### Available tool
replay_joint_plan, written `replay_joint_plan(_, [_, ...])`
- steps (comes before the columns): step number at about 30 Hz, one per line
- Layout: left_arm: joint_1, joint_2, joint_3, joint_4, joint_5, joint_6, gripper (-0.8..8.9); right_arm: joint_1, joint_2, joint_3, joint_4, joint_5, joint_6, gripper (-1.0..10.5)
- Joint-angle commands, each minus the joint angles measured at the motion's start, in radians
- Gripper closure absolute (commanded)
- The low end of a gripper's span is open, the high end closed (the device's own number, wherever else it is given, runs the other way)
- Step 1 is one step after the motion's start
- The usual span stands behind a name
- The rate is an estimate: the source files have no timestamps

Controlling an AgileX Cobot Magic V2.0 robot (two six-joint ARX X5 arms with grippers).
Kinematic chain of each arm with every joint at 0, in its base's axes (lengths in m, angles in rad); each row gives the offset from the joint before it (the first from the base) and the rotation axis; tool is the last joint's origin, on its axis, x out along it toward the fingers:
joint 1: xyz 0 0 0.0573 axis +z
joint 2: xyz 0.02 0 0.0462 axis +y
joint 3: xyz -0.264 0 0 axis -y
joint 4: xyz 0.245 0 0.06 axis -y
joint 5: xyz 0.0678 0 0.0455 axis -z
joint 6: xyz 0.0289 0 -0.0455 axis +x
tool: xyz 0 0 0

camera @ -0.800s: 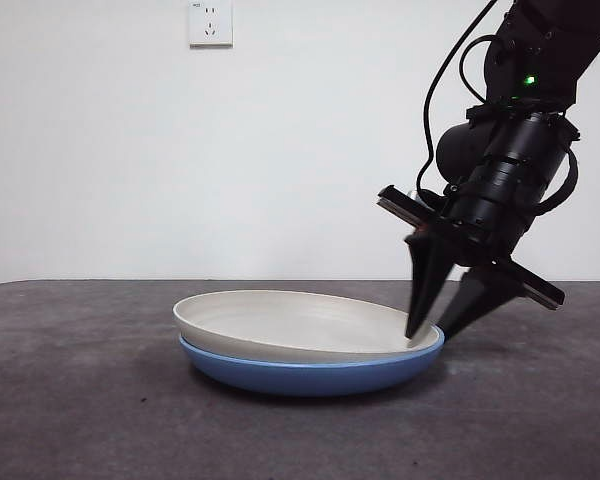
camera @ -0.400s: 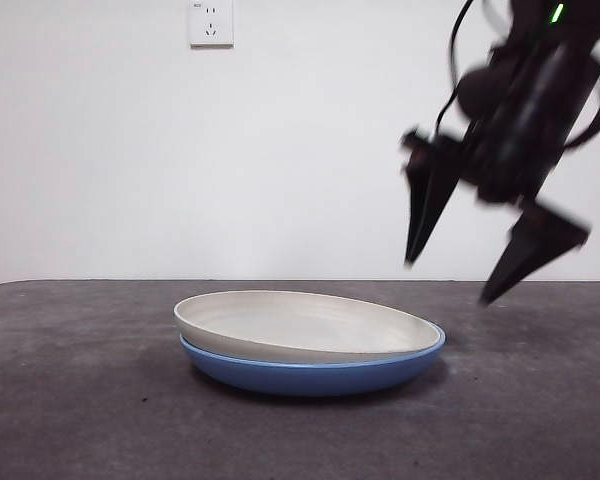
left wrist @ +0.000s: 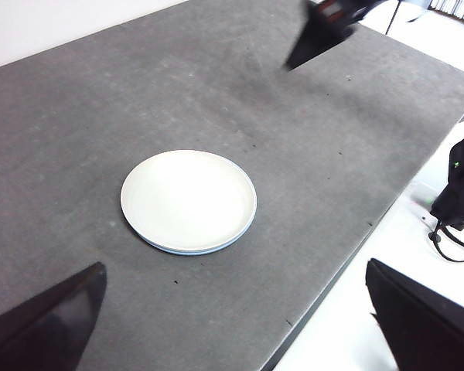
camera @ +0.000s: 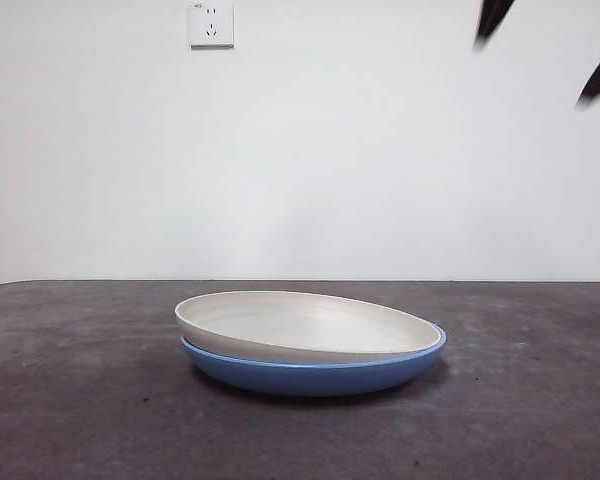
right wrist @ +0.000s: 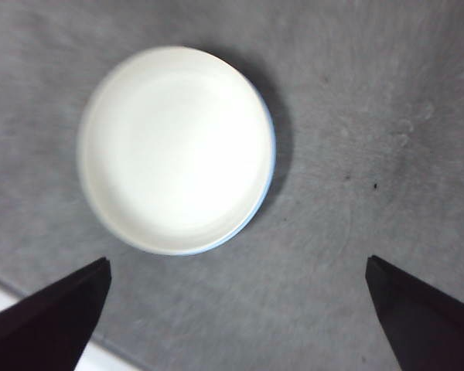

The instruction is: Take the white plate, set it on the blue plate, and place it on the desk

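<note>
The right gripper (camera: pixel 545 50) is retracting upward, jaws spread and empty, having released the white plate (camera: pixel 305 325). That plate is now sitting nested on the blue plate (camera: pixel 310 375) on the worktop (camera: pixel 80 400). The left gripper (left wrist: pixel 232 325) is waiting high, jaws apart. Stacking appears complete.

Cream white plate (camera: pixel 300 325) on glossy blue plate (camera: pixel 310 376); mottled grey desk (camera: pixel 80 400).
</note>
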Motion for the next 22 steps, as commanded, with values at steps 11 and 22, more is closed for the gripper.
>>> replay_joint_plan(11, [-0.008, 0.001, 0.014, 0.008, -0.002, -0.003, 1.25, 0.005, -0.524, 0.021, -0.208, 0.009, -0.064, 3.6])
replay_joint_plan(22, [-0.008, 0.001, 0.014, 0.005, -0.002, -0.003, 1.25, 0.005, -0.719, 0.021, -0.290, 0.099, -0.084, 3.6])
